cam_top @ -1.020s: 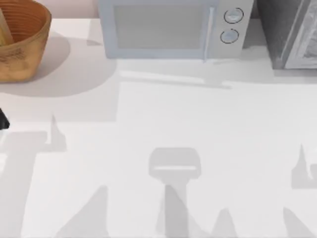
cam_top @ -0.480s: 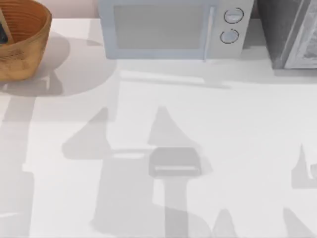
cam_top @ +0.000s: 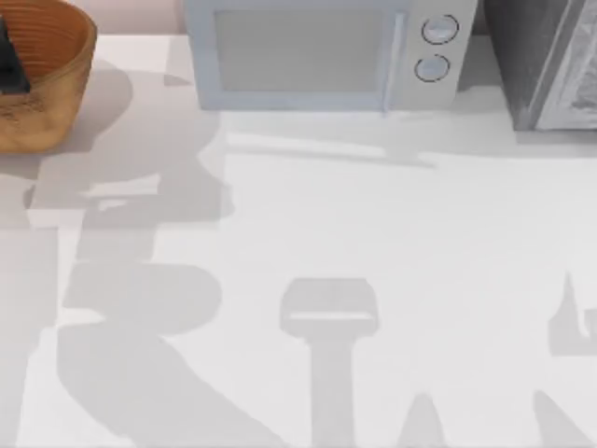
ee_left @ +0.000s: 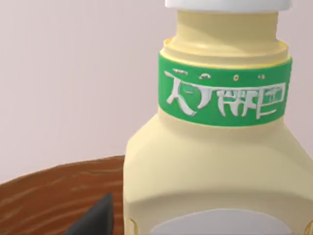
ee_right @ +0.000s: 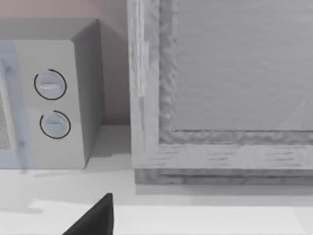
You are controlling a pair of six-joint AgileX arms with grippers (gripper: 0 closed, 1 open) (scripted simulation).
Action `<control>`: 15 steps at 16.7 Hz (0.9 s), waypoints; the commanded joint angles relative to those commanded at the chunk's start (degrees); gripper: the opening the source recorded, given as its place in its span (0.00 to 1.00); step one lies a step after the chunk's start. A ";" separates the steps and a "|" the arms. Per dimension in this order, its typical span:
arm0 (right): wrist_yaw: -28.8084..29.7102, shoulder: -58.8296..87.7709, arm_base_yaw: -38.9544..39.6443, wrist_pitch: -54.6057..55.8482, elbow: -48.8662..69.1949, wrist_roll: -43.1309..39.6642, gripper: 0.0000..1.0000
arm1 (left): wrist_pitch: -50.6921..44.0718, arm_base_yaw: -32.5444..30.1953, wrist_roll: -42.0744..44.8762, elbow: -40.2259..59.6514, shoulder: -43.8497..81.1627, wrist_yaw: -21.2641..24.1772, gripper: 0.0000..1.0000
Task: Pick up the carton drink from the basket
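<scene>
Top view: one basket point(cam_top: 51, 89) sits at the table's point(cam_top: 373, 243) far left corner, beside one white microwave point(cam_top: 317, 56), and the left gripper point(cam_top: 11, 65) reaches into it. One carton drink point(ee_left: 215, 166), pale yellow with a green band, stands close before the left wrist camera inside the basket's brown rim. I cannot tell how either pincer stands. One right fingertip point(ee_right: 95, 218) hovers well away from the microwave's two dials.

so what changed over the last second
The left tool moved from the table's left edge, in front of the basket, up into the basket. Its wrist view now sits close to the yellow drink with the green label. No grip can be seen yet. The basket, the microwave and the right arm, parked facing the grey cabinet, stayed put.
</scene>
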 joint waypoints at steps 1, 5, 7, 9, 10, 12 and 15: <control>0.00 0.00 0.00 0.00 0.00 0.00 1.00 | 1.04 0.30 0.02 0.99 2.36 0.36 1.00; 0.00 0.00 0.00 0.00 0.00 0.00 1.00 | 2.66 0.76 0.07 2.54 5.95 0.93 1.00; 0.00 0.00 0.00 0.00 0.00 0.00 1.00 | 2.66 0.76 0.07 2.54 5.95 0.93 1.00; 0.00 0.00 0.00 0.00 0.00 0.00 1.00 | 2.84 0.52 0.39 2.49 4.88 0.75 1.00; 0.00 0.00 0.00 0.00 0.00 0.00 1.00 | 2.69 0.51 0.34 2.57 5.05 0.73 1.00; 0.00 0.00 0.00 0.00 0.00 0.00 1.00 | 1.66 0.35 0.12 4.00 6.33 0.54 1.00; 0.00 0.00 0.00 0.00 0.00 0.00 1.00 | -0.41 -0.12 0.02 8.74 9.09 0.09 1.00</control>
